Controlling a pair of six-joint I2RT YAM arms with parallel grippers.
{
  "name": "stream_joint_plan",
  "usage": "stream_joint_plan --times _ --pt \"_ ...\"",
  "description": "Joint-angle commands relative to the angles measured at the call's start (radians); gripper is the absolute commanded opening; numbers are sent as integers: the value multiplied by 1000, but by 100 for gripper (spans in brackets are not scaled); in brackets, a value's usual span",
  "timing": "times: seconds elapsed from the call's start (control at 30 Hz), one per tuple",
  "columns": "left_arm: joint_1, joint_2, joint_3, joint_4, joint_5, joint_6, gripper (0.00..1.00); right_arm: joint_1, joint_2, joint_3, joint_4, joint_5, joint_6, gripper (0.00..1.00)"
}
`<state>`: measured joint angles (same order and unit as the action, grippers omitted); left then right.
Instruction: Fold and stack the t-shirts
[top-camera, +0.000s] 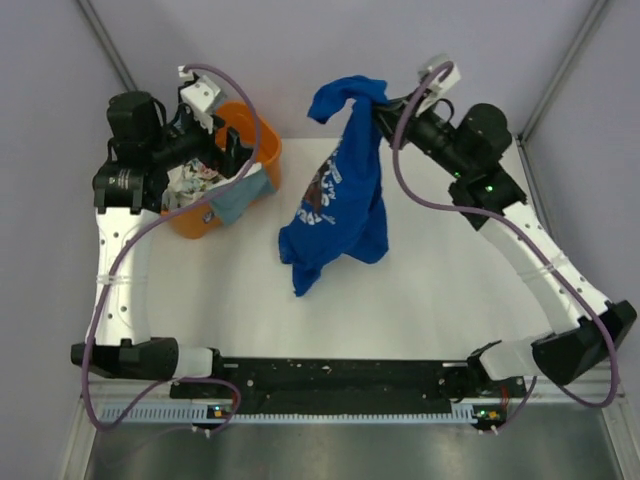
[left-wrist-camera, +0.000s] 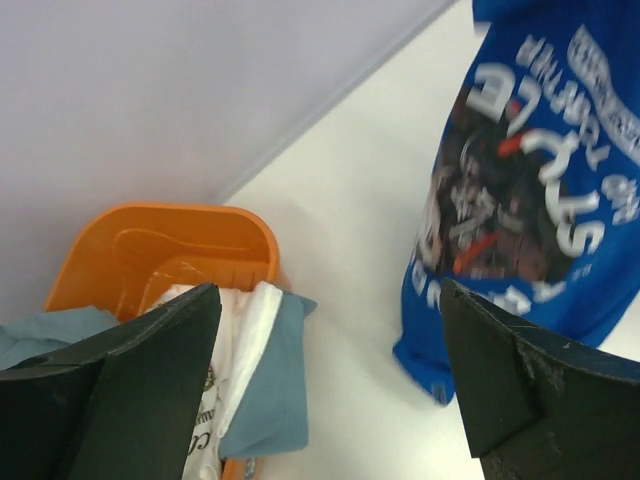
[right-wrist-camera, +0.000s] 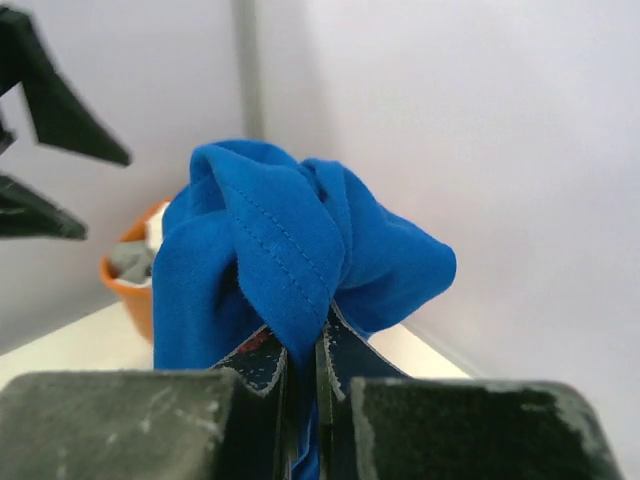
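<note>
A royal blue t-shirt (top-camera: 340, 200) with white lettering and a dark graphic hangs bunched in the air, its lower end on the white table (top-camera: 420, 290). My right gripper (top-camera: 373, 106) is shut on its top fold; in the right wrist view the blue t-shirt (right-wrist-camera: 270, 240) bulges out above the right gripper (right-wrist-camera: 305, 350). My left gripper (top-camera: 232, 150) stands open and holds nothing, over the orange tub (top-camera: 262, 135). In the left wrist view the left gripper (left-wrist-camera: 330, 370) frames a grey-blue shirt (left-wrist-camera: 270, 380) and a white shirt (left-wrist-camera: 245, 330) spilling over the tub's (left-wrist-camera: 170, 235) rim, with the blue t-shirt (left-wrist-camera: 540, 200) at the right.
The orange tub at the back left holds more crumpled cloth (top-camera: 190, 185), and the grey-blue shirt (top-camera: 238, 200) drapes over its near side. Pale walls enclose the table at the back and sides. Both arm bases sit on the black rail (top-camera: 340, 380) at the near edge.
</note>
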<state>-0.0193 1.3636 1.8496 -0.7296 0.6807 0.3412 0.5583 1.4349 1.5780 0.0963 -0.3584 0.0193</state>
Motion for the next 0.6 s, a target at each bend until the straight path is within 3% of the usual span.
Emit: stream_joint_plan --times 0.0,0.13,0.33,0.47,0.57 --pt "-103 -23 -104 19 -65 120 93 -121 -117 -194 -78 147 114 0" --pt "-287 -23 -235 -24 -138 222 89 -288 -133 -335 -154 154 263 0" --pt "-531 54 -443 4 -220 297 79 -500 -81 -473 -219 194 312 0" --pt "-681 143 -529 44 -248 344 78 -613 7 -480 -225 177 314 0" --pt "-726 230 -549 93 -251 349 81 -666 103 -408 -277 147 332 0"
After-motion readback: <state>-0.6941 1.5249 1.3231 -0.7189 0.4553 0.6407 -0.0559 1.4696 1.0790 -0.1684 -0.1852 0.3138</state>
